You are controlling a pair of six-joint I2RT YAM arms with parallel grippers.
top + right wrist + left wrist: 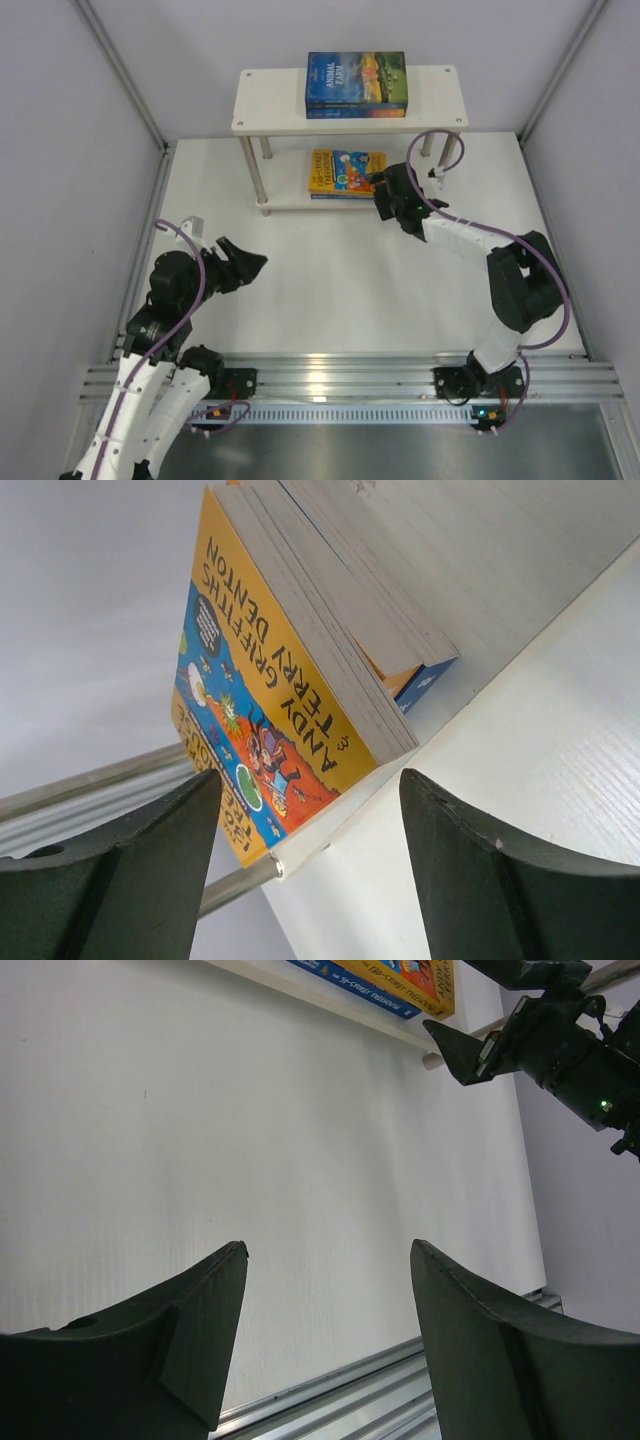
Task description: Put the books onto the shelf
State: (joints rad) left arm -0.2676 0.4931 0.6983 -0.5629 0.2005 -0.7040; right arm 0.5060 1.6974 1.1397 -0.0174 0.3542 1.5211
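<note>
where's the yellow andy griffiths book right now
The yellow book lies on the lower board of the shelf, stacked on a blue-covered book, centre-right in the top view, with the right gripper open close by its right edge.

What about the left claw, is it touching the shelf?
Apart. The top view shows the left gripper over the bare table, well short of the shelf, with white tabletop between them.

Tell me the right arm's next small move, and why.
Probably move the right gripper further in over the yellow book. Its jaws stand open and grip nothing, and the yellow book already lies on top of the stack on the lower tier, so that book is there to grip next.
</note>
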